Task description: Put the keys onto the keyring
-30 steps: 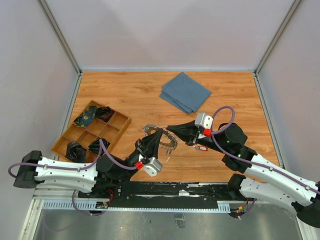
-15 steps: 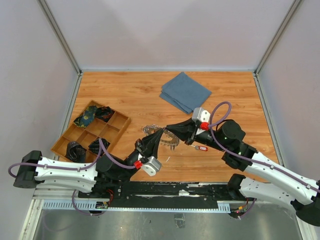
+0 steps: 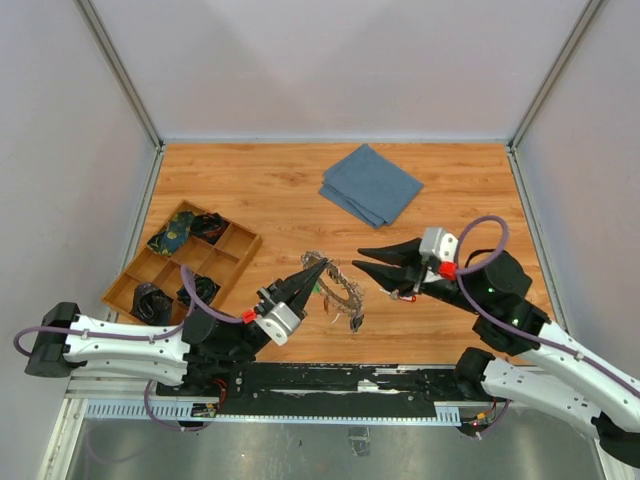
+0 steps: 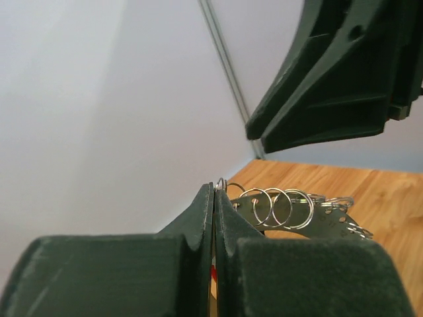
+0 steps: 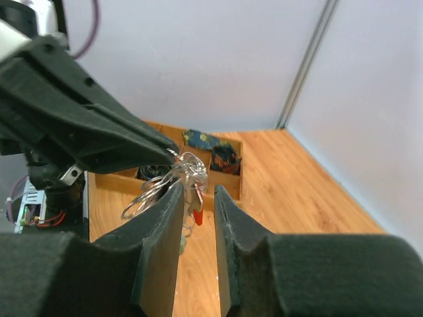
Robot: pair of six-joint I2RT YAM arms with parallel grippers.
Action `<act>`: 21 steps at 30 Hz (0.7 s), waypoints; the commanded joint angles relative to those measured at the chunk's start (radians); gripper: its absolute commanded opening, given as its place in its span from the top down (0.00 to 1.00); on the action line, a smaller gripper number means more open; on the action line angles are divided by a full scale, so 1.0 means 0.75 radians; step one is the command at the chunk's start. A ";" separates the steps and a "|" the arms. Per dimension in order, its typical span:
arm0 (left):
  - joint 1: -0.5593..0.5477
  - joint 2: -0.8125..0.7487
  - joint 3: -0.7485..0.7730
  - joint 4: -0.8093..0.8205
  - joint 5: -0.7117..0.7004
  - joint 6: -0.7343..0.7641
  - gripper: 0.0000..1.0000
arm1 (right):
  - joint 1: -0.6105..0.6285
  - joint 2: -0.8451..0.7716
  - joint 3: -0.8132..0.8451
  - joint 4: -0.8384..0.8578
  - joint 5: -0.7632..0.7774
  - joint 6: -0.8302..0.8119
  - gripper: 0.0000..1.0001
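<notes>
My left gripper [image 3: 322, 263] is shut on one end of the keyring [image 3: 342, 288], a silvery jagged ring held tilted above the table with small split rings along it. In the left wrist view the jaws [image 4: 217, 187] pinch the keyring [image 4: 317, 221] at their tips. My right gripper [image 3: 357, 259] stands slightly open just right of the ring, with nothing between its fingers. In the right wrist view, past the gripper [image 5: 197, 189], a red key [image 5: 197, 212] hangs from the keyring [image 5: 188, 165]. Another red-tagged key [image 3: 405, 296] lies on the table under the right gripper.
A wooden compartment tray [image 3: 222, 221] with dark and patterned items stands at the left. A folded blue cloth [image 3: 372, 184] lies at the back, right of centre. Grey walls close in the table on three sides.
The right gripper has opened, let go at the keyring and drawn back to the right. The left gripper has turned and raised the keyring, which now hangs from it alone.
</notes>
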 commanded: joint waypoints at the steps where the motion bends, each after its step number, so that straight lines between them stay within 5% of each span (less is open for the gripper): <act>1: -0.018 -0.075 0.029 0.156 0.040 -0.308 0.99 | 0.002 -0.108 0.054 -0.016 -0.058 -0.077 0.73; 10: -0.016 -0.231 -0.105 0.197 0.008 -0.784 0.99 | 0.002 -0.159 0.127 -0.212 -0.118 -0.154 0.72; 21: 0.063 -0.347 -0.145 0.016 0.093 -0.881 0.99 | 0.002 0.028 0.284 -0.326 -0.123 0.075 0.64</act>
